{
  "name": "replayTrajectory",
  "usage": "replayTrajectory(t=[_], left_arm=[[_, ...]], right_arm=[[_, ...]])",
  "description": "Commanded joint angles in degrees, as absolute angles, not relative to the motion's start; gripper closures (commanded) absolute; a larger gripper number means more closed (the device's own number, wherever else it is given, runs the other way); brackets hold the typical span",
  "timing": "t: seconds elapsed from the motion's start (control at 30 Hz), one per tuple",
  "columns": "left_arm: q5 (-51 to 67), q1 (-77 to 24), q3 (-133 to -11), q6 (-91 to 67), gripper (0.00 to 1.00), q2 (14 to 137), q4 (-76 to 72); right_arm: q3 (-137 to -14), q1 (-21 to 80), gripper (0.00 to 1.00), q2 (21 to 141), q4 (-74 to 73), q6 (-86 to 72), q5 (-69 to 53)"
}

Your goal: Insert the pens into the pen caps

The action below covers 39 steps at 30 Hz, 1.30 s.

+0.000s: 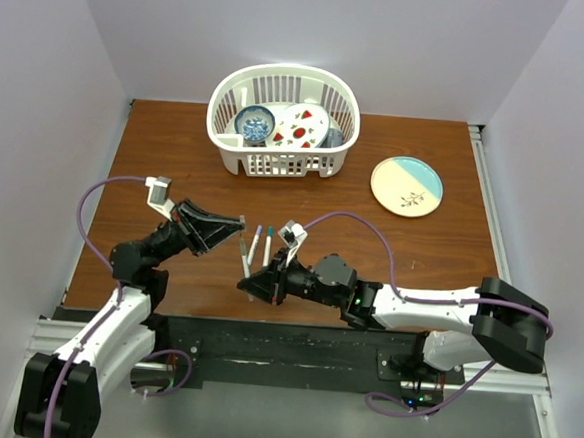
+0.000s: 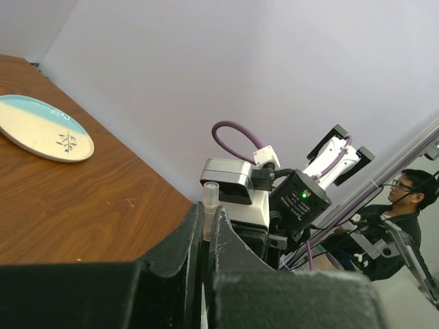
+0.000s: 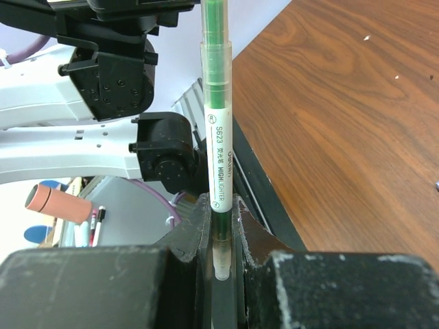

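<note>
Top: I look down from behind the bases over the desk (image 1: 176,151). Wrists (close, low): left faces right arm (image 2: 298,200) and shared plate (image 2: 44,127); right faces left arm (image 3: 68,151).

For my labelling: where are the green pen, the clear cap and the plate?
green pen (image 3: 218,147), right wrist view, white printed barrel.
clear cap (image 2: 210,199), left wrist view, its protruding end.
plate (image 1: 393,186), top external view, cream part.

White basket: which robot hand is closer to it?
Left. The left gripper is in front of the white basket, below its left half. The right gripper is also in front of it but farther back, toward the arm bases.
</note>
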State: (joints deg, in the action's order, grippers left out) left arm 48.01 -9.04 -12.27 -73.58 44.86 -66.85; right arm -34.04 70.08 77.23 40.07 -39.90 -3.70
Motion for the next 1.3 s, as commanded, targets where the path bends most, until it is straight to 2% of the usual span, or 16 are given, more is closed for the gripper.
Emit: replayTrajectory(t=[0.0,0.8,1.27], left_arm=[[47.64,-9.23,-12.83,-73.83,1.00,45.35,-70.05],[46.58,-9.23,-13.01,-71.63,1.00,42.89,-64.78],[47.20,-9.75,-9.41,-73.39,1.00,40.96,-66.27]], right_arm=[[-35.24,70.22,1.00,75.24,43.07,-39.29,-1.67],[-34.28,70.14,1.00,72.33,41.92,-38.23,0.96],[-43.24,70.14,1.00,71.89,34.37,-32.26,6.15]])
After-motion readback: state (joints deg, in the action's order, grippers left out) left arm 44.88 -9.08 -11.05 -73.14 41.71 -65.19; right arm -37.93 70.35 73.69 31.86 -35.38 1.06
